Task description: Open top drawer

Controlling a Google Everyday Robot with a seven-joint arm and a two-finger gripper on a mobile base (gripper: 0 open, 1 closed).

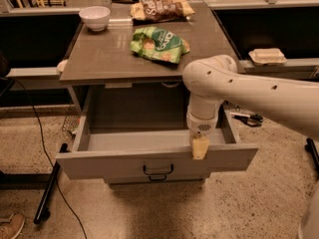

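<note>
The top drawer is pulled far out from the grey cabinet, its flat grey front facing me with a small dark loop handle. Its inside looks empty. My gripper hangs from the white arm at the drawer's front right, its yellowish tip over the top edge of the front panel, to the right of the handle. A lower drawer's front is mostly hidden beneath the open one.
On the cabinet top lie a green chip bag, a brown snack bag and a white bowl. A black cable and stand leg run at the left. A shoe shows at the bottom left.
</note>
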